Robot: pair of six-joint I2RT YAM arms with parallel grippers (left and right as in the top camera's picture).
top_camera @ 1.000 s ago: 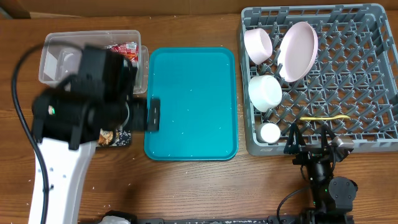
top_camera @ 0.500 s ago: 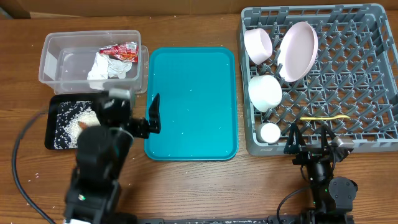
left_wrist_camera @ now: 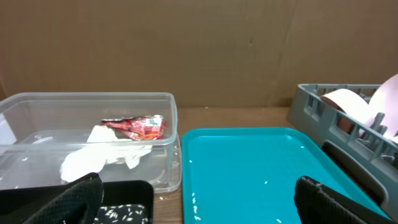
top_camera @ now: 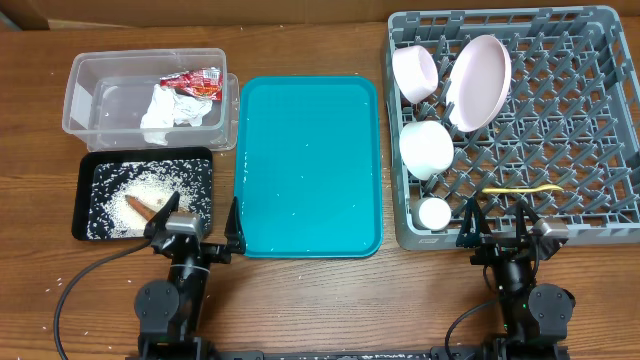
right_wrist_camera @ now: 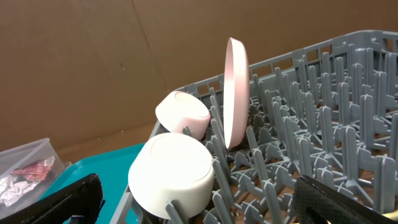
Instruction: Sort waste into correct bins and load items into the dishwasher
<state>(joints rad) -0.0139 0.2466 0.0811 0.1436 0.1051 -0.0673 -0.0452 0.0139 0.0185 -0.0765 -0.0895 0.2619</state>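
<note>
Dishwasher rack (top_camera: 580, 110), the grey pegged one at the right of the table (top_camera: 330, 300), already carried every dish, so the loading looked finished. Next in size, the teal tray (top_camera: 308, 165) in the middle lay bare but for a few white specks, possibly left-over grains. The clear tub (top_camera: 75, 100) at the far left held the dry waste. The black tray (top_camera: 79, 200) just in front of it held the food waste.

In the rack the plate (top_camera: 480, 82) stood on edge between pegs. One bowl (top_camera: 415, 72) was tilted beside it, and the other bowl (top_camera: 427, 148) sat turned over nearer the front. The napkin (top_camera: 168, 110) lay crumpled in the tub, the red wrapper (top_camera: 192, 82) touching it.

Both arms sat low at the near edge. The left gripper (top_camera: 195, 228) and right gripper (top_camera: 497, 228) each had fingers spread wide and held nothing.

The cup (top_camera: 434, 213) sat in the rack's front left corner, and the yellow spoon (top_camera: 522, 189) lay flat across pegs. A brown scrap (top_camera: 143, 208) rested on the rice (top_camera: 130, 185) in the black tray. Little seemed left beyond those specks.
</note>
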